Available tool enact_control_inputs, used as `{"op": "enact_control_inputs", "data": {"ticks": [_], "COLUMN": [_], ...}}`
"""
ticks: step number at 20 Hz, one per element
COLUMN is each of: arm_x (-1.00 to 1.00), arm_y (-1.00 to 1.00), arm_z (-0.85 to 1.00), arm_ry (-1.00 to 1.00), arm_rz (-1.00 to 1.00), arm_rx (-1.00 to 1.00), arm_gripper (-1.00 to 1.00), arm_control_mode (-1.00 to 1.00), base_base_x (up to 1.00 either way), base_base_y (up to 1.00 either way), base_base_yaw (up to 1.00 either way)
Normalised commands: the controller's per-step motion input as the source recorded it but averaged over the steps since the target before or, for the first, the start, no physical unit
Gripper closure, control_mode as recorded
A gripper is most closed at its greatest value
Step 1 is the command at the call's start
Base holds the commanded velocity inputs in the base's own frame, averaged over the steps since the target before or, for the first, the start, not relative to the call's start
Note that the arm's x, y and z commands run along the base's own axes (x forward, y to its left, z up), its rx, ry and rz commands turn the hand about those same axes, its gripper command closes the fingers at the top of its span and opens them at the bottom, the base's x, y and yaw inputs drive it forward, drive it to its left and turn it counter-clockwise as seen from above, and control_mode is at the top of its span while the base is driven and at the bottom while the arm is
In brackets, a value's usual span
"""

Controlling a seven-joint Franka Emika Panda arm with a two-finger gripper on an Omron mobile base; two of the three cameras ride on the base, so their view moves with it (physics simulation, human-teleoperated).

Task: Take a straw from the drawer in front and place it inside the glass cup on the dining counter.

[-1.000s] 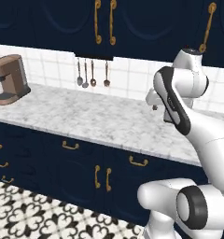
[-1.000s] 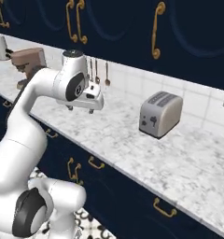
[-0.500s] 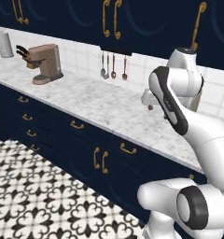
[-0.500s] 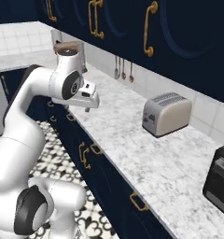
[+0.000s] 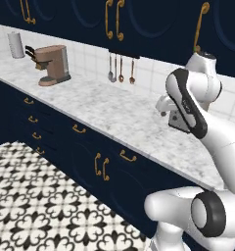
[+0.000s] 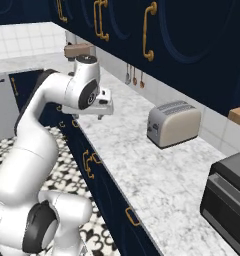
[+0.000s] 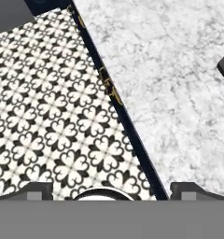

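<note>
My gripper (image 6: 87, 115) hangs above the front edge of the marble worktop (image 6: 157, 170) against the tiled wall, with floor on one side and marble on the other. The hand view shows its fingertips (image 7: 35, 190) set wide apart with nothing between them, so it is open. In the left base view the gripper (image 5: 164, 111) sits above the worktop (image 5: 114, 110). Navy drawers with brass handles (image 5: 79, 129) line the cabinets below; I cannot tell which one is the wide drawer. The straw, the glass cup and the dining counter are out of view.
A brown coffee machine (image 5: 53, 64) and hanging utensils (image 5: 120, 68) stand at the back left. A toaster (image 6: 172, 123) and a dark microwave (image 6: 228, 200) sit on the worktop to the right. Patterned floor tiles (image 5: 36, 196) spread in front of the cabinets.
The whole scene has shifted in both base views, so the base has moved. The toaster is nearer and the microwave shows more. The arm keeps its pose.
</note>
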Motion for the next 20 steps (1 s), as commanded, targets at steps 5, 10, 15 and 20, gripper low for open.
{"op": "enact_control_inputs", "data": {"ticks": [5,10,15,20], "arm_x": [-0.3,-0.05,0.0,0.0], "arm_y": [0.75,0.81,0.64,0.81], "arm_z": [-0.17,-0.43,-0.46,-0.52], "arm_ry": [-0.35,-0.34,-0.18,-0.09], "arm_rz": [0.12,0.0,0.0,0.0], "arm_rx": [-0.26,-0.41,-0.33,-0.35], "arm_gripper": [-1.0,-1.0,-1.0,-1.0], "arm_control_mode": [-1.0,-1.0,-1.0,-1.0], "base_base_x": [0.0,0.0,0.0,0.0], "base_base_y": [0.0,0.0,0.0,0.0], "base_base_yaw": [0.0,0.0,0.0,0.0]}}
